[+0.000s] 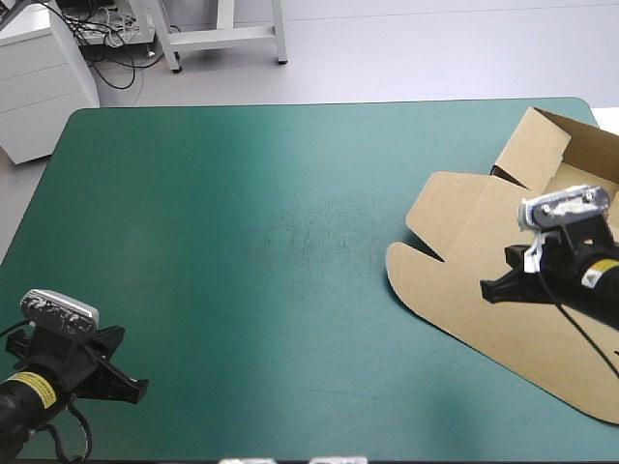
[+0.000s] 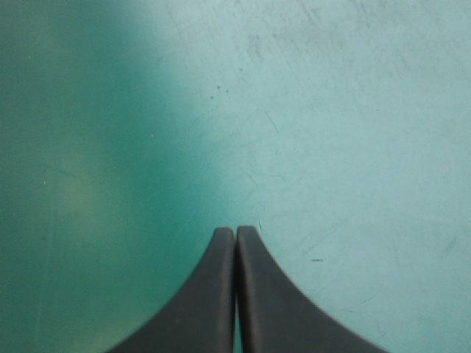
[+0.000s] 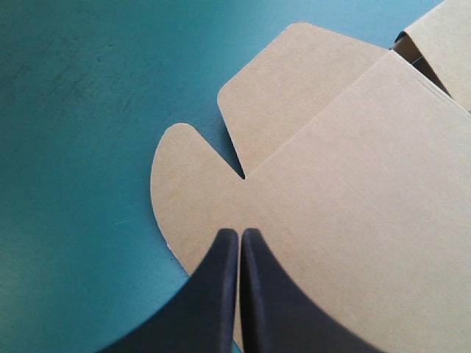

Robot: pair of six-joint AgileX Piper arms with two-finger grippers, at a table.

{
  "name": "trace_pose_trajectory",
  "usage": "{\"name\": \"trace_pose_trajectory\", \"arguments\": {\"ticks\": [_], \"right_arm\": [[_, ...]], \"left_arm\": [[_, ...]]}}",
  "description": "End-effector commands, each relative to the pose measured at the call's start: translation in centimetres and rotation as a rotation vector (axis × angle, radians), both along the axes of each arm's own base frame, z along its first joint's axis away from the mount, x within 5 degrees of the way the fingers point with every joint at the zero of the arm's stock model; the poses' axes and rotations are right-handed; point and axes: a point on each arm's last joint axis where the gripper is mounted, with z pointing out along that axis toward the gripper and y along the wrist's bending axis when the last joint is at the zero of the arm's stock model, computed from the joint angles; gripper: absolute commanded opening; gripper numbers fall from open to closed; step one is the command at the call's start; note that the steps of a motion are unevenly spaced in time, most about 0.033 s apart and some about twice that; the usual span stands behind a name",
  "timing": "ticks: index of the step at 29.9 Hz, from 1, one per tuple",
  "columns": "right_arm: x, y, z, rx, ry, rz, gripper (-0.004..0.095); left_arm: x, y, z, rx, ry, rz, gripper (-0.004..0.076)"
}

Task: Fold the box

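Observation:
The brown box (image 1: 484,242) lies at the table's right side, its lid spread flat toward the front and its tray walls raised at the far right corner (image 1: 556,145). My right gripper (image 1: 488,287) hovers over the flat lid, shut, with nothing in it. In the right wrist view the right gripper (image 3: 240,235) points across the lid (image 3: 346,191) toward its rounded flaps. My left gripper (image 1: 135,387) is at the table's front left corner, shut and empty. In the left wrist view the left gripper (image 2: 235,232) shows only the bare teal-green cover (image 2: 309,132) ahead.
The teal-green table (image 1: 261,232) stretches wide between the two arms. The box overhangs the table's right edge. A white cabinet (image 1: 39,77) stands beyond the far left corner.

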Motion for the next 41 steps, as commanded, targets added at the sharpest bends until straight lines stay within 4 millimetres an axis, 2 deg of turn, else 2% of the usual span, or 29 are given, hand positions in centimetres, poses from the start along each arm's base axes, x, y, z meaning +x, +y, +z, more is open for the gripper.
{"name": "trace_pose_trajectory", "arguments": {"ticks": [1,4,8,13,18,23,29,34,41], "right_arm": [[-1.9,-0.3,-0.5,0.014,-0.196,-0.022,-0.0004],[-3.9,-0.6,-2.7,0.024,-0.253,-0.035,-0.0005],[-5.9,-1.0,-5.8,0.013,-0.305,-0.036,-0.0004],[-8.3,-1.3,-8.0,0.011,-0.406,-0.039,-0.0004],[-9.6,-1.5,-10.0,0.022,-0.474,-0.049,-0.0011],[-10.2,-1.6,-11.8,0.039,-0.481,-0.058,-0.0023],[-10.5,-1.7,-11.9,0.076,-0.506,-0.077,-0.0023],[-10.6,-1.6,-12.3,0.078,-0.468,-0.074,-0.0023],[-10.6,-1.6,-12.3,0.080,-0.466,-0.074,-0.0023]], "left_arm": [[0.1,-0.2,1.6,-0.063,-0.128,-0.017,-0.0032],[0.0,-0.2,1.2,-0.083,-0.170,-0.026,-0.0032],[-0.3,-0.2,-0.2,-0.112,-0.217,-0.042,-0.0032],[-0.7,-0.1,-2.0,-0.137,-0.275,-0.057,-0.0032],[-0.9,0.0,-3.6,-0.137,-0.277,-0.062,-0.0032],[-1.0,0.0,-3.6,-0.145,-0.293,-0.064,-0.0032],[-0.8,-0.1,-3.9,-0.143,-0.297,-0.067,-0.0032],[-0.6,-0.5,-6.0,-0.164,-0.252,-0.076,-0.0032],[-0.9,-0.3,-5.8,-0.167,-0.275,-0.075,-0.0032]]}}
